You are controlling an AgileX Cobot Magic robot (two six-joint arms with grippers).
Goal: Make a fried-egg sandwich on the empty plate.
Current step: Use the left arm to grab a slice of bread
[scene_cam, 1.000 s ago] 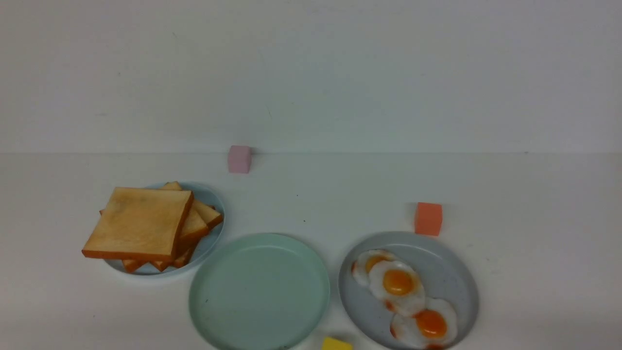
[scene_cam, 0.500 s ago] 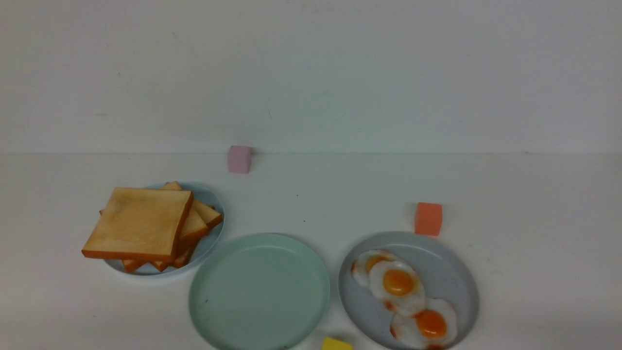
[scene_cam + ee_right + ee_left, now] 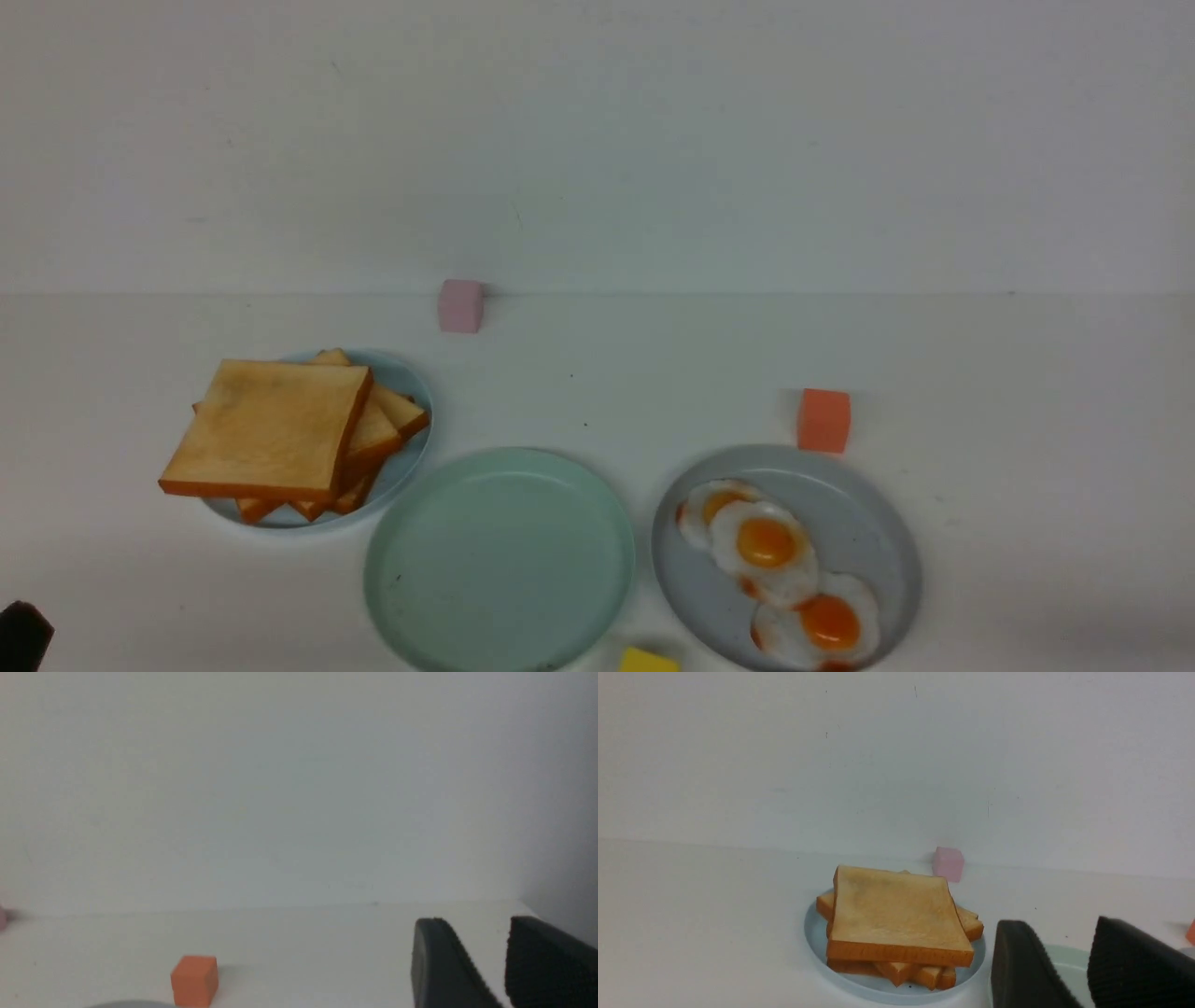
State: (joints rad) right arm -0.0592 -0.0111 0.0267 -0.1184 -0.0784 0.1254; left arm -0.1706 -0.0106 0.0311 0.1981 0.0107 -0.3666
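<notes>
A round mint-green plate [image 3: 499, 560] lies bare at the near middle of a white table [image 3: 1027, 373]; the sandwich is not yet begun. Just to the left of the mint-green plate and a little farther back, a light-blue plate [image 3: 408, 375] carries a loose pile of toast [image 3: 266, 425], the top slice lying flat and overhanging that plate's left rim. Just to the right of the mint-green plate, nearly rim to rim with it, a grey-blue plate [image 3: 868, 523] holds three fried eggs [image 3: 766, 546] overlapping in a slanting row. A yellow cube [image 3: 647, 661] sits at the mint-green plate's near right edge, cut off by the frame. An orange cube [image 3: 823, 420] stands farther back and to the right of it, and a pink cube [image 3: 460, 305] stands well behind it, at the foot of the white wall [image 3: 597, 140].

In the left wrist view, the left gripper [image 3: 1059, 921] hangs above the table with its two dark fingers parted, nothing between them, and the mint-green plate's rim showing in the gap. The right gripper [image 3: 472, 921] has its fingers likewise parted and holds nothing.
</notes>
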